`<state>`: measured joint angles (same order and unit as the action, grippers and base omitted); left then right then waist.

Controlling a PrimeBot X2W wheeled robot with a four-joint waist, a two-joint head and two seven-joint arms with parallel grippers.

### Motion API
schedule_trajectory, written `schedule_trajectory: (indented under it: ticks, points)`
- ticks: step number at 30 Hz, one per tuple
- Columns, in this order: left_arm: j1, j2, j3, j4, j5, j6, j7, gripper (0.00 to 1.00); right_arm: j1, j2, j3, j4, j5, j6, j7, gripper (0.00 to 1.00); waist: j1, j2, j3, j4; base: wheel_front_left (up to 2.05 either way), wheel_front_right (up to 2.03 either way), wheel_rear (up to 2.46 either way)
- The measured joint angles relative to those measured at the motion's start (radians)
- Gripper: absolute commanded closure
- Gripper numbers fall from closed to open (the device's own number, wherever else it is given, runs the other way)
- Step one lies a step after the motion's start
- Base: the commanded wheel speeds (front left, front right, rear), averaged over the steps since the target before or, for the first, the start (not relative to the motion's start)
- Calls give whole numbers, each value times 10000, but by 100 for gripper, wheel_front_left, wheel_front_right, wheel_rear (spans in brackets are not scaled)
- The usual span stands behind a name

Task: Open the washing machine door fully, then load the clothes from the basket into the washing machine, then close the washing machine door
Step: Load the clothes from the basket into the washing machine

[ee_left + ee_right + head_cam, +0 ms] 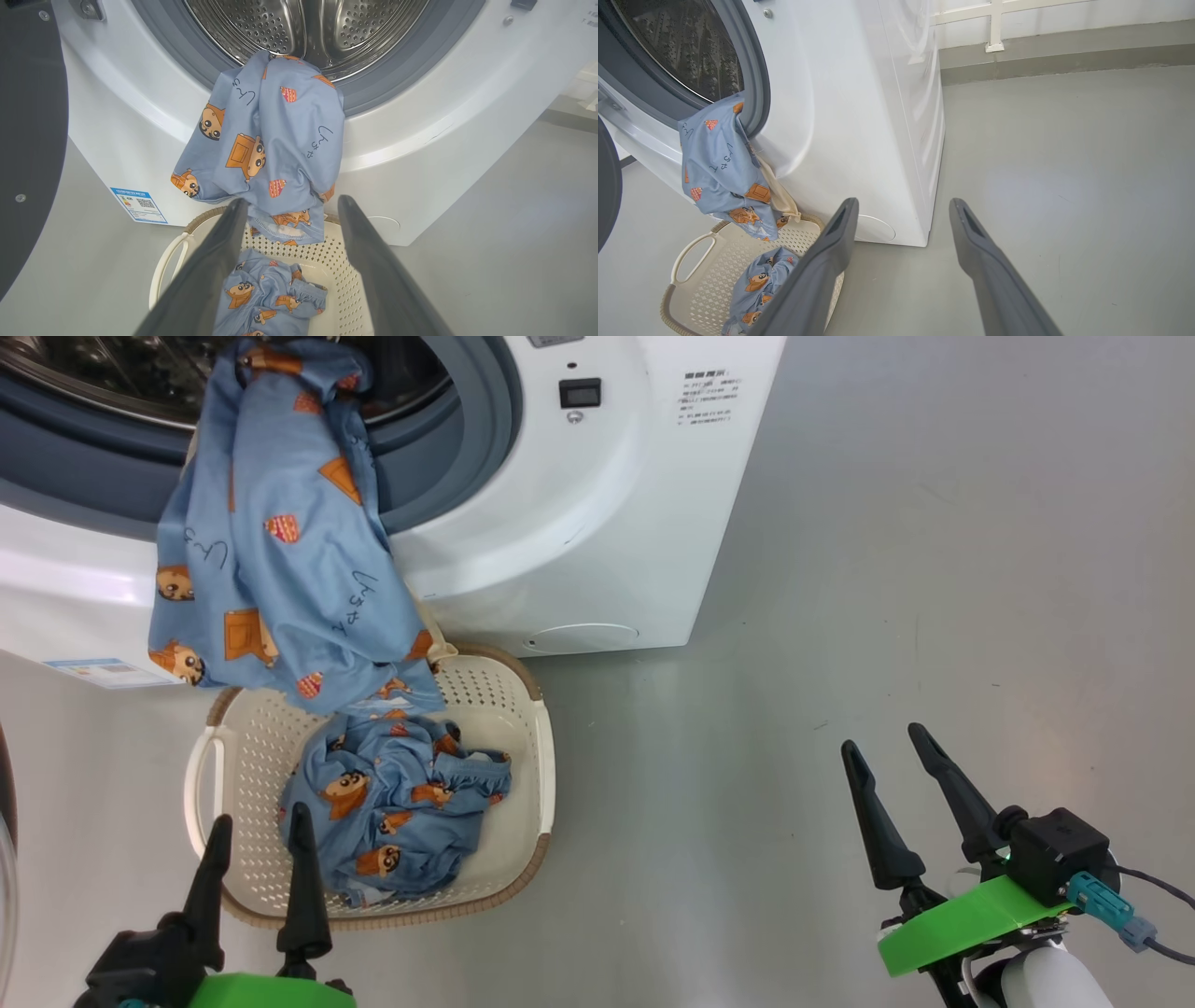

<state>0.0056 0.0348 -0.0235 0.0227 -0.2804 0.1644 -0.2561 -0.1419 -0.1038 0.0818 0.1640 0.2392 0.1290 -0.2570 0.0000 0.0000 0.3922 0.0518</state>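
The washer [597,523] stands on the grey floor [934,569] with its door [28,140] wide open. The door shows as a dark curve at the left edge of the left wrist view, clear of the mouth. The clothes [271,140] are in two lots. One blue piece [271,541] hangs out of the drum [261,23]: its top end lies over the grey gasket [467,448] at the lower lip of the mouth. The rest drapes down the white front, and its hem reaches into the basket [527,756] at the edge nearest the washer. A strip of cream lining shows along its right side. The other piece [401,803] lies crumpled in the middle of the basket, rather nearer the edge on the robot's side. The basket sits on the floor close against the washer's front, below the mouth and to the right of the blue label [98,670]. The left pincer [260,817] hovers above the basket's near left corner, its two fingers apart with nothing held. In its wrist view the fingers frame the hanging hem and the crumpled piece without touching either. The right pincer [882,739] is well apart from all this — over bare floor to the right of the basket, beyond the washer's right front corner, fingers spread and empty.
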Motion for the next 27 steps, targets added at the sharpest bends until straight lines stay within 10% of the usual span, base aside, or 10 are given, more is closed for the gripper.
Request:
schedule_trajectory:
  ticks: [14,27]
  points:
    - [-172,23,-128,405,-779,-230,0,0,-8,23,36,46,0,0,2,0,0,0,205,-136,0,0,0]
    - [-2708,-19,819,2527,-1536,-1850,0,0,-266,17,48,-36,0,0,0,0,1,0,755,-566,0,0,0]
